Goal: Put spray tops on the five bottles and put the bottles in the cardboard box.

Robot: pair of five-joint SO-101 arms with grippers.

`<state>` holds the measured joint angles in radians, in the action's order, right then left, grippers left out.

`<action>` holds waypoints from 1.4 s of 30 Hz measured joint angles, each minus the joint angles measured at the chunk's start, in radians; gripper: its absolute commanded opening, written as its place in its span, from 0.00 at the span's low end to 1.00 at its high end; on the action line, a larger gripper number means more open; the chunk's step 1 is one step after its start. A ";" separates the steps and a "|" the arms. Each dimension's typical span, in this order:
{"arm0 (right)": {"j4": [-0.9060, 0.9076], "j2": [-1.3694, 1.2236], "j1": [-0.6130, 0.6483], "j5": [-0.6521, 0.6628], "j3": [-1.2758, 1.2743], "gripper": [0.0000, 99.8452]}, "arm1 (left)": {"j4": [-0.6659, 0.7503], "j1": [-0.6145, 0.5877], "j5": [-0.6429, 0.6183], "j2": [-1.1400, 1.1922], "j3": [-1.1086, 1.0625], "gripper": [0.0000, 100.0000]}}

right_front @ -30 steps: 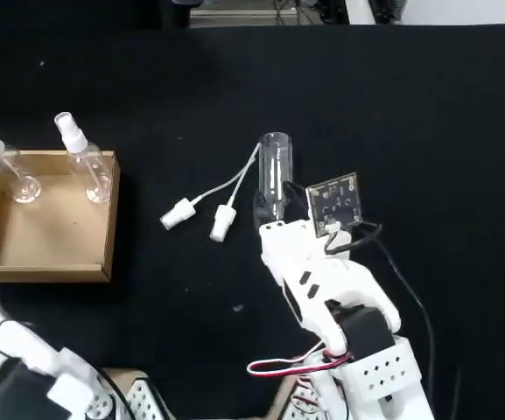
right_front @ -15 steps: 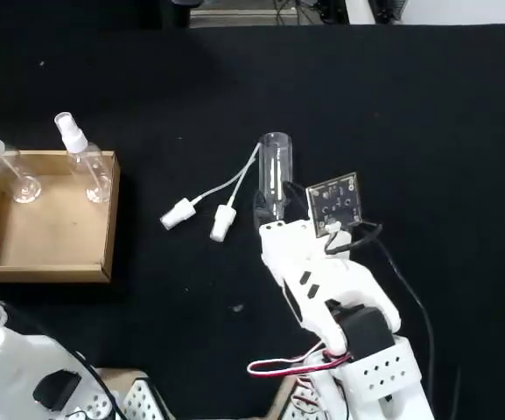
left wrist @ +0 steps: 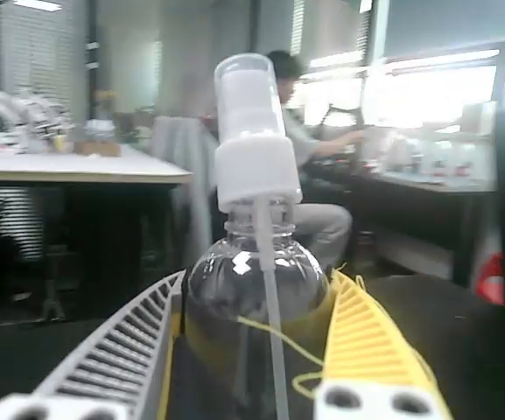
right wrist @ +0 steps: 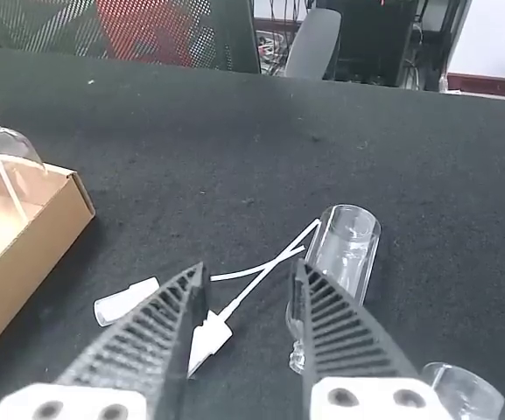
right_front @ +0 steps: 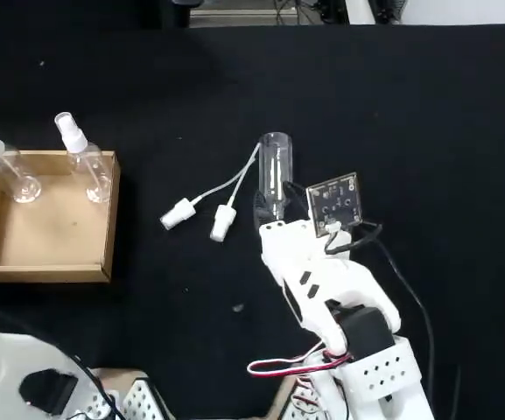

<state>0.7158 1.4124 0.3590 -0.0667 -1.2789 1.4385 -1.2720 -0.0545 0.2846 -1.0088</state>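
Note:
A clear bottle with a white spray top [left wrist: 252, 175] stands upright between the grey and yellow fingers of my left gripper [left wrist: 261, 293], which is shut on it. In the high view the left arm [right_front: 16, 385] sits at the bottom-left corner. My right gripper [right wrist: 248, 271] is open well above the table, by an uncapped bottle [right wrist: 340, 254] [right_front: 275, 171] lying on its side. Two loose spray tops [right_front: 179, 213] [right_front: 223, 222] with long tubes lie beside that bottle. The cardboard box [right_front: 110, 219] holds two capped bottles [right_front: 81, 162] [right_front: 3, 166]. Another open bottle [right wrist: 462, 394] lies under the right wrist.
The table is covered in black cloth. The right arm's white body [right_front: 322, 289] stretches from the front edge to the middle. The box's near corner [right wrist: 59, 219] lies to one side of the right gripper. A person sits at a desk in the room behind.
The left arm at the bottom-left corner has shifted and now sits lower in the high view. The right arm, bottles and spray tops have not moved.

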 measured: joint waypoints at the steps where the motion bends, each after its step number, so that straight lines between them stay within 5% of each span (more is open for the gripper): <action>1: 0.000 0.000 0.000 0.000 0.000 0.13 | -0.002 -0.021 0.005 0.031 0.029 0.03; 6: 0.000 0.000 0.000 0.000 0.000 0.13 | 0.012 -0.115 0.066 0.219 0.180 0.03; 15: 0.000 0.000 0.000 0.000 0.000 0.13 | 0.261 -0.149 0.078 0.555 0.348 0.03; 18: 0.000 0.000 -0.002 0.000 0.000 0.13 | 0.262 -0.155 0.100 0.571 0.374 0.04; 24: 0.000 0.000 0.000 0.000 0.000 0.13 | 0.262 -0.155 0.143 0.572 0.379 0.22; 35: 0.000 0.000 0.000 0.000 0.000 0.13 | 0.265 -0.158 0.144 0.572 0.379 0.20; 42: 0.000 0.000 0.000 0.000 0.000 0.13 | 0.265 -0.160 0.149 0.572 0.379 0.30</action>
<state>0.7158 1.4124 0.3590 -0.0667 -1.2789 1.7039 -1.4316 0.0944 0.8569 -0.6299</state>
